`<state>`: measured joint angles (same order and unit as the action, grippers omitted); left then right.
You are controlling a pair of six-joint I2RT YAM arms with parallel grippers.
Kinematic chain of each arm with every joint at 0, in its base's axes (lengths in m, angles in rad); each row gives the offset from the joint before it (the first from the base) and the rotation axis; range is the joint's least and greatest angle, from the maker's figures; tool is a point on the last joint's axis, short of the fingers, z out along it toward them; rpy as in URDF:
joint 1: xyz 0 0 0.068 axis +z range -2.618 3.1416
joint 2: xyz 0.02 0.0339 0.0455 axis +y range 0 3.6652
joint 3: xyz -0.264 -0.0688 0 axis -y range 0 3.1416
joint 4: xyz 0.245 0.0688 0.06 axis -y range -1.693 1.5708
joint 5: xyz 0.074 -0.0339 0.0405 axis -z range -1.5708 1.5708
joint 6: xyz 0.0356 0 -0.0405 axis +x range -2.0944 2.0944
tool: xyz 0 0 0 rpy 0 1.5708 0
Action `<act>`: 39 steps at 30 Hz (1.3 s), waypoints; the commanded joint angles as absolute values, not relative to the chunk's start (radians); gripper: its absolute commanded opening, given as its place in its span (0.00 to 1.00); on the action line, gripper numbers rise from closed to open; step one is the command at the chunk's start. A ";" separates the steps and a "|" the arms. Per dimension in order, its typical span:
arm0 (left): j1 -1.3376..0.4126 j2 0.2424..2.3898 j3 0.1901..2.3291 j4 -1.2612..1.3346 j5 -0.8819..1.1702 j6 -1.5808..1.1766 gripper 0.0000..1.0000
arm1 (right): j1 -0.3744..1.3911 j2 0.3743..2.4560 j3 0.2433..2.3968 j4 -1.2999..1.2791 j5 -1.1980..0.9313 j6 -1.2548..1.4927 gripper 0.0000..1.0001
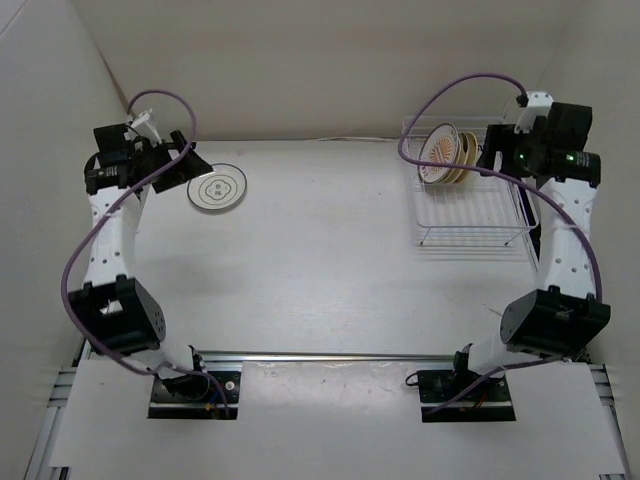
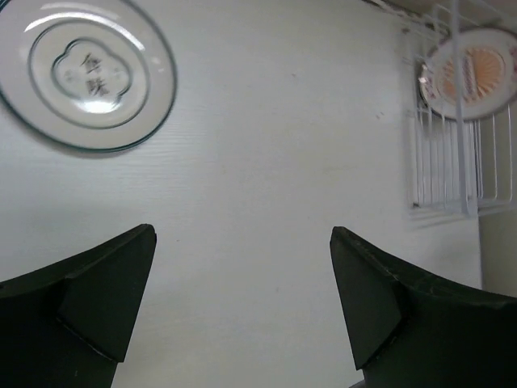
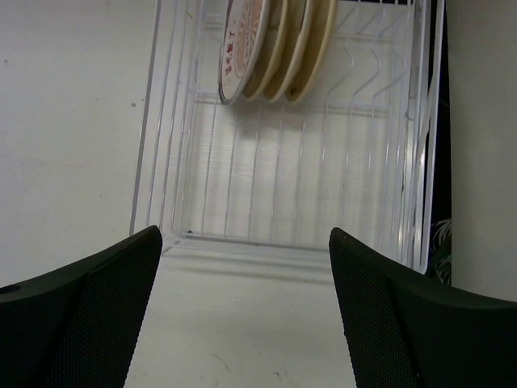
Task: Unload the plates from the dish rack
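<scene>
One pale bench [image 1: 330, 230] carries the dish rack [image 1: 475, 240] at far right. Plates [image 3: 275, 48] stand on edge at its far end, tops cut off, count unclear. A ringed plate [image 1: 216, 187] lies flat far left. The left claw [image 2: 242, 234] and right claw [image 3: 245, 234] hover released.

Bright diffuse light, soft shadows; glare on ringed plate [image 2: 85, 73]; wrist views slightly soft.
</scene>
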<state>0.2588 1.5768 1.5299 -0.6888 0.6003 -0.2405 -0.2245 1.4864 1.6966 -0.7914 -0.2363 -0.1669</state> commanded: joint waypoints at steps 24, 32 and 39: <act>-0.046 1.298 1.381 -0.999 0.455 0.207 1.00 | -0.043 2.098 2.315 -0.842 0.083 -0.112 0.96; -0.046 1.345 1.379 -0.980 0.475 0.186 1.00 | -0.025 2.209 2.390 -0.851 0.055 -0.071 0.93; -0.046 1.408 1.399 -0.980 0.486 0.176 1.00 | -0.015 2.285 2.451 -0.851 0.034 -0.043 0.79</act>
<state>-0.0471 1.4075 1.3682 -0.9897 0.4568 0.1814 -0.0208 2.2593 2.3978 -0.8654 0.0563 -0.0711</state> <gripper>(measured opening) 0.998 0.807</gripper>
